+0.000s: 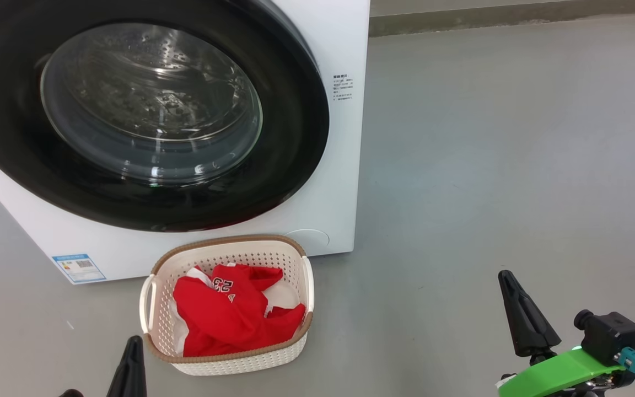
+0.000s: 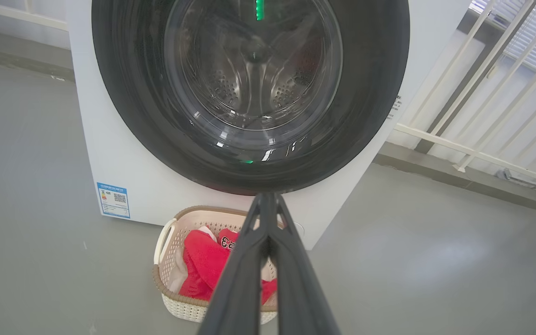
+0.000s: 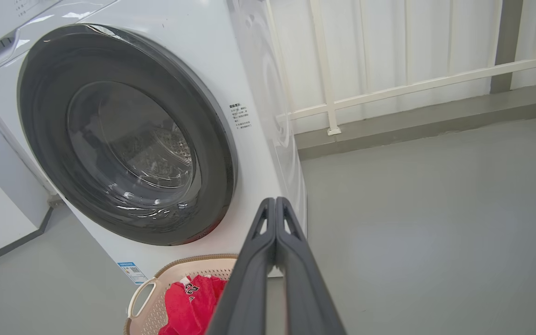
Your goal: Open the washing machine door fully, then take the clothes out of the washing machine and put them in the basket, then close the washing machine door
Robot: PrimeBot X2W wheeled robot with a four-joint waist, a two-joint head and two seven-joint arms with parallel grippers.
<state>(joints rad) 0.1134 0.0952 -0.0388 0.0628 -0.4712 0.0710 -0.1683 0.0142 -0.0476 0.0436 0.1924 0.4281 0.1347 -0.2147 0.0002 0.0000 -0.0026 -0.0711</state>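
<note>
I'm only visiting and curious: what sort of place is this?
Probably a laundry or utility area: a white front-loading washing machine, a basket of red clothes on the bare grey floor, and white railing beside it.

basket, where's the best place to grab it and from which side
Likely a side handle: each is an open loop standing off a short end of the basket, so a finger could slip in from above. The one at the head view's left sits nearest the left gripper, and the clothes lie clear of it.
</note>
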